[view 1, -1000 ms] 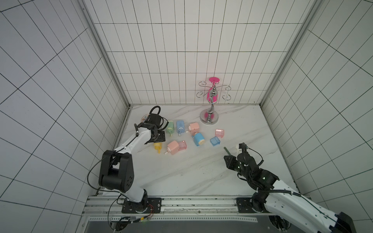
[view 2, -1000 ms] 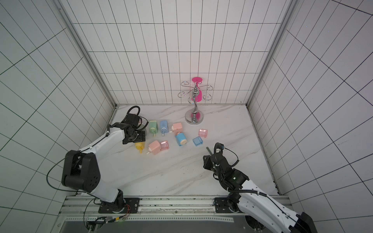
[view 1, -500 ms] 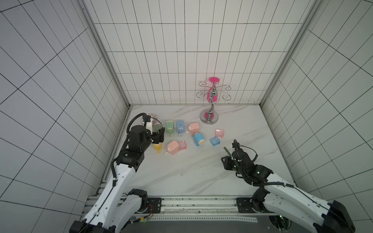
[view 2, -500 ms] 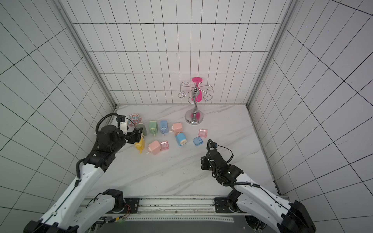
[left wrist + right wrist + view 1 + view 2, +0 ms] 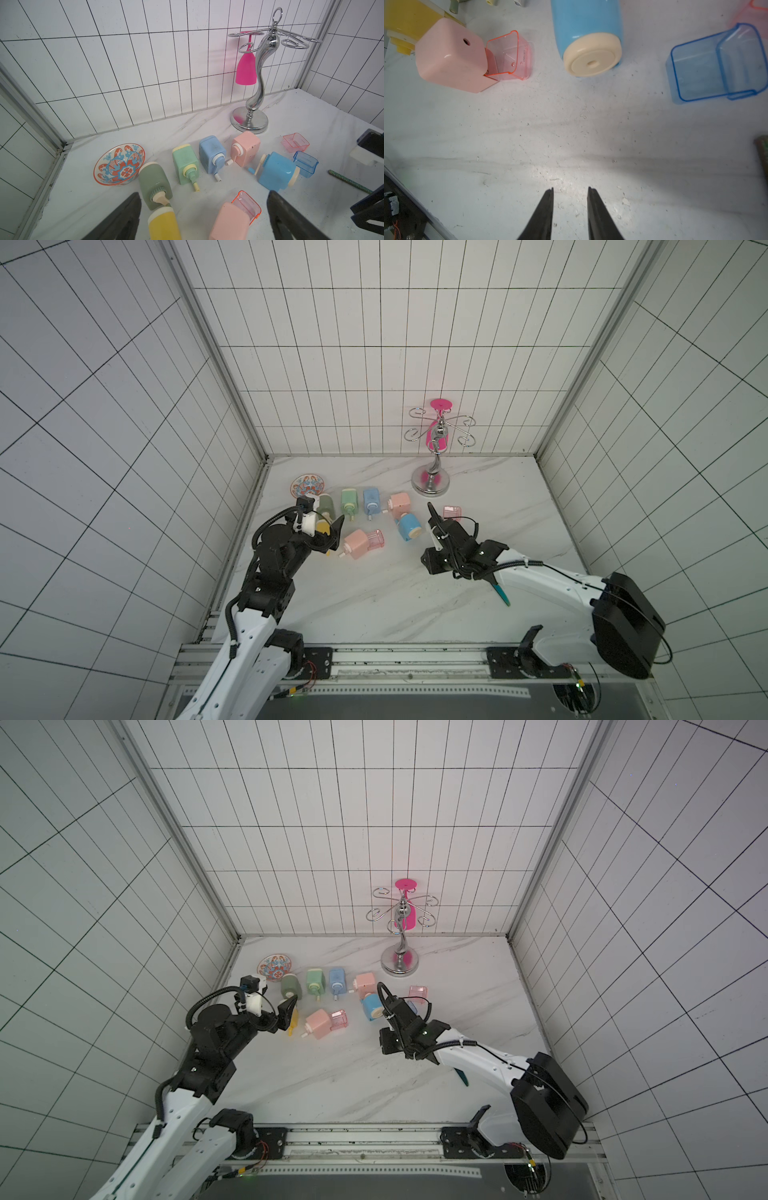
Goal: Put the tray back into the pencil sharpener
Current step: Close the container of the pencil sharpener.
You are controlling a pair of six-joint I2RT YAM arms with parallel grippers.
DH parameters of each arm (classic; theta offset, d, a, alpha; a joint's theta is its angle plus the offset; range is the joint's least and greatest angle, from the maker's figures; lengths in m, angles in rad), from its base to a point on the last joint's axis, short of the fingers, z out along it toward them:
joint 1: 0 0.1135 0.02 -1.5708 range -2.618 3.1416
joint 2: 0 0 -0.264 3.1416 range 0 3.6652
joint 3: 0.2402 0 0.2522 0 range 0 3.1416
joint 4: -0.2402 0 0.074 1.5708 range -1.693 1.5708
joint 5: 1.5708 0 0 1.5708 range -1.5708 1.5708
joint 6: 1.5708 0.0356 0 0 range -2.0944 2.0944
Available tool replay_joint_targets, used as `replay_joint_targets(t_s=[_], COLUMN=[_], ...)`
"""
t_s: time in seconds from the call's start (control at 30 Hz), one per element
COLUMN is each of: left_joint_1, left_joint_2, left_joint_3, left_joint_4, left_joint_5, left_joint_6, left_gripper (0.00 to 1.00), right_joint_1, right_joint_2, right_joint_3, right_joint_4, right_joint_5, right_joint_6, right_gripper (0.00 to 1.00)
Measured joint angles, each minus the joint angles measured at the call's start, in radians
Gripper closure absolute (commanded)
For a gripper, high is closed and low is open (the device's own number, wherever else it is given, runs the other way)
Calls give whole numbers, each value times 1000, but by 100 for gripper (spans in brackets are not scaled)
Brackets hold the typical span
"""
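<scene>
A pink pencil sharpener (image 5: 355, 545) (image 5: 228, 220) lies on its side with a clear pink tray (image 5: 376, 538) (image 5: 247, 204) (image 5: 510, 56) partly in its slot. My left gripper (image 5: 332, 537) (image 5: 202, 205) hangs above it, open wide, holding nothing. A blue sharpener (image 5: 409, 526) (image 5: 586, 31) lies nearby, with a loose blue tray (image 5: 411, 1006) (image 5: 306, 164) (image 5: 716, 64) and a loose pink tray (image 5: 452, 512) (image 5: 295, 142) beside it. My right gripper (image 5: 431, 508) (image 5: 570, 189) floats over bare table in front of them, open a little and empty.
Green, mint, blue and pink sharpeners (image 5: 349, 499) lie in a row at the back, a yellow one (image 5: 164, 224) in front. A patterned bowl (image 5: 307, 486) sits by the left wall. A chrome glass rack (image 5: 432, 481) holds a pink glass. A green pencil (image 5: 500, 593) lies under my right arm.
My left arm has lifted off the sharpener row and swung toward the pink sharpener, its jaws widening. My right gripper has moved up toward the blue sharpener and opened slightly.
</scene>
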Motion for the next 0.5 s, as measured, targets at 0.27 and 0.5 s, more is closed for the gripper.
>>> replay_joint_targets(t_s=[0.27,0.5], left_joint_1=[-40,-149], left_joint_2=[-18,84], left_joint_3=[-28,21], left_joint_4=[-7,-105], left_joint_5=[-46,-79], left_joint_6=[67,175], left_gripper=[4,4], right_joint_1=[31,31], right_joint_2=[210,327], right_joint_3=[220,337], right_joint_4=[-8,-4], right_joint_5=[-23,-16], right_joint_6=[-30,-29], right_gripper=[68,68])
